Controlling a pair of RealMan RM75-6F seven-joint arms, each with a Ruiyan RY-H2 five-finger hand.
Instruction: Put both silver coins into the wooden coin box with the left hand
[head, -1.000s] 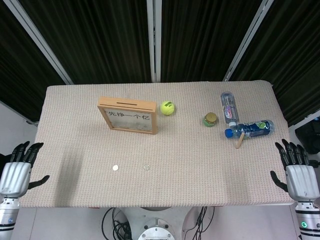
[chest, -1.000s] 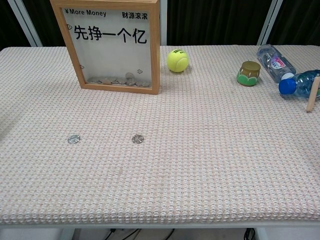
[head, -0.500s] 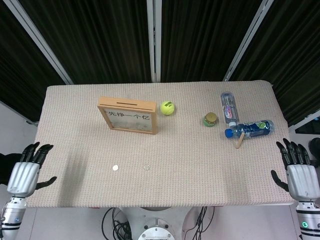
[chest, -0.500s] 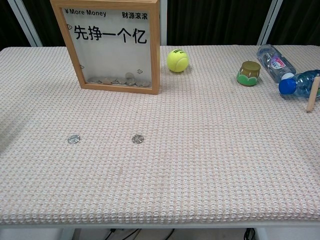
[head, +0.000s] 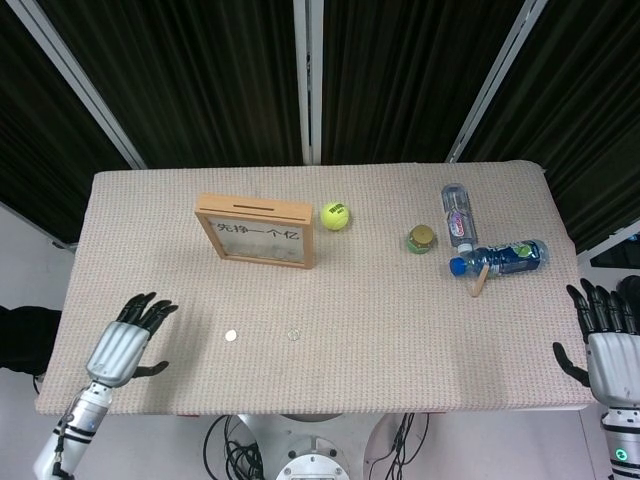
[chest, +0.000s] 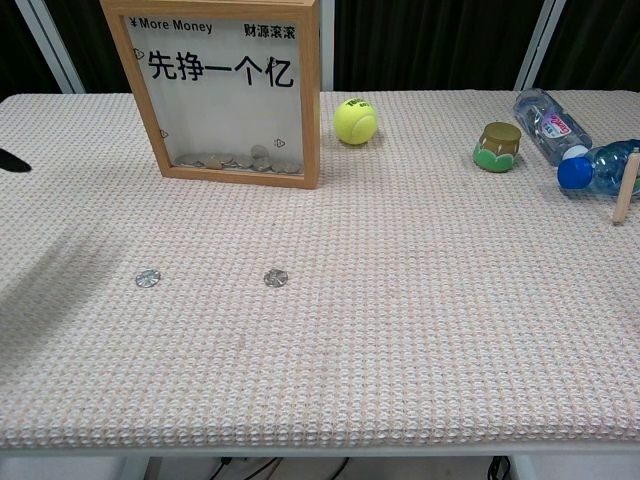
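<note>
- The two silver coins lie flat on the cloth-covered table (head: 420, 330), in its front half: the left coin (head: 231, 336) and the right coin (head: 293, 335), side by side but apart, with bare cloth all around each one.
- Between the coins and the front edge of the table there is only open cloth; the same is true between the coins and the box behind them.
- The left hand (head: 125, 342) is above the front-left corner of the table, to the left of the left coin and not touching it. Its fingers are spread and point away from the robot, and it holds nothing.
- The wooden coin box (head: 257, 231) stands upright behind the coins, with a slot in its top edge. Through its clear front, several coins are visible on its bottom.
- The right hand (head: 610, 342) is beyond the right edge of the table, fingers spread, holding nothing.
- At the back lies a tennis ball (head: 335, 215), just right of the box.
- Further right there is a small green-and-gold pot (head: 421, 239), two plastic bottles (head: 458, 215) lying on their sides, and a wooden stick (head: 482, 276) leaning on the nearer bottle.
</note>
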